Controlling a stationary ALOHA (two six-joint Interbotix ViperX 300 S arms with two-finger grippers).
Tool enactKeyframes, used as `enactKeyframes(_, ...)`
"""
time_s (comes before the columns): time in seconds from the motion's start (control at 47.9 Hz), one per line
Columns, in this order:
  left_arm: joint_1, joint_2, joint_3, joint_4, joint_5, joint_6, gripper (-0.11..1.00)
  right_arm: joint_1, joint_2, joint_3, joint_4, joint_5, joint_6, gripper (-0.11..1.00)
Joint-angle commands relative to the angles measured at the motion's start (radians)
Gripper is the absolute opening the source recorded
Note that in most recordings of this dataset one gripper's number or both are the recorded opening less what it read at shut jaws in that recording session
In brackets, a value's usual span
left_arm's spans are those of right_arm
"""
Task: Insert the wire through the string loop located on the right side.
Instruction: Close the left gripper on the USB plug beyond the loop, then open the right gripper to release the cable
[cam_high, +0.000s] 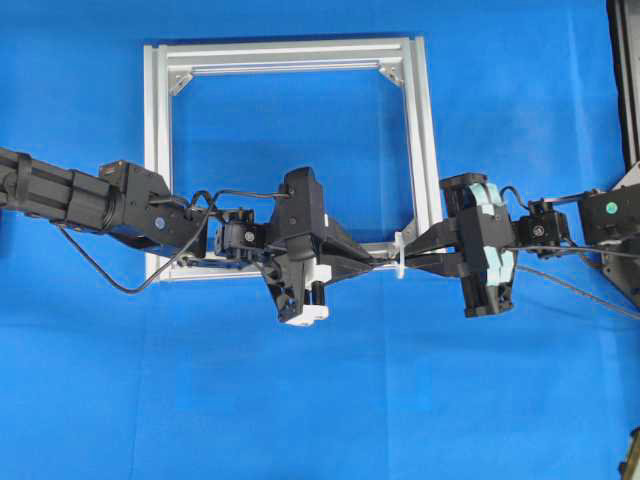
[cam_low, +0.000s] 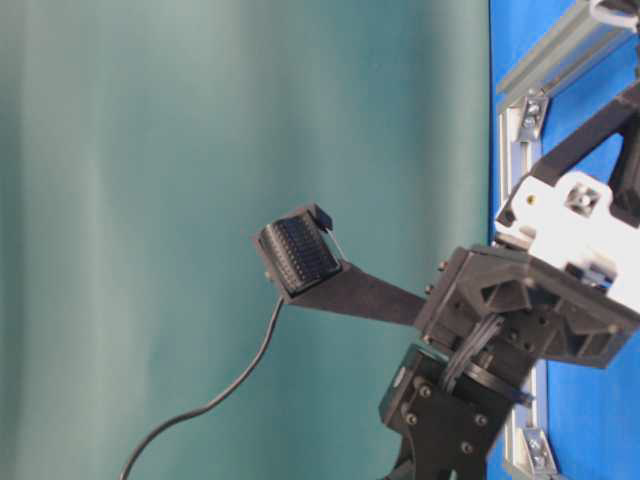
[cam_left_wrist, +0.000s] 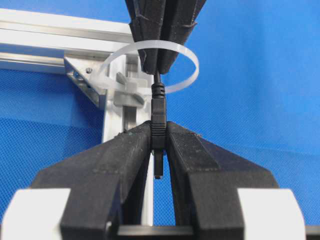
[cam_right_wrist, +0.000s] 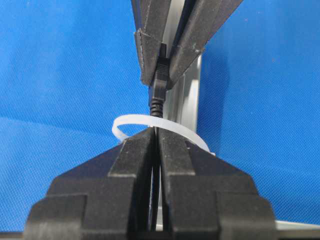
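Blue counter, silver frame (cam_high: 428, 150). At the string loop (cam_left_wrist: 150, 67), I see my left end effector (cam_left_wrist: 159, 142) clamped on the wire (cam_left_wrist: 158, 117) plug; right end effector (cam_right_wrist: 156, 145) shut on the cable behind the loop. Risk: both gripping, a left pull could snap or slip.

I see a work surface covered by a plain blue cloth (cam_high: 320, 400), which fills most of the overhead view. Directly on it lies a square silver aluminium frame (cam_high: 155, 150), flat, in the upper middle, with triangular corner brackets (cam_high: 180, 80) inside its corners. The blue cloth shows through the frame's open centre. The frame's lower rail is largely hidden, so I cannot inspect it.
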Motion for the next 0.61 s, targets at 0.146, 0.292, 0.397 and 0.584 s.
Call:
enactKeyframes(0.146,-0.002,-0.018,-0.012,-0.002,-0.008,0.000,0.06,-0.002,-0.008,-0.015,0.000,0.025,-0.002,0.00)
enactKeyframes(0.292,-0.002,-0.020,-0.012,-0.002,-0.008,-0.002,0.06,-0.002,-0.008,-0.015,0.003,0.041,-0.002,0.22)
enactKeyframes(0.397,-0.002,-0.020,-0.014,-0.002,-0.008,-0.002,0.06,-0.002,-0.008,-0.015,0.003,0.057,-0.002,0.54)
enactKeyframes(0.584,-0.002,-0.020,-0.015,-0.002,-0.008,-0.002,0.06,-0.002,-0.012,-0.011,0.003,0.069,-0.002,0.81)
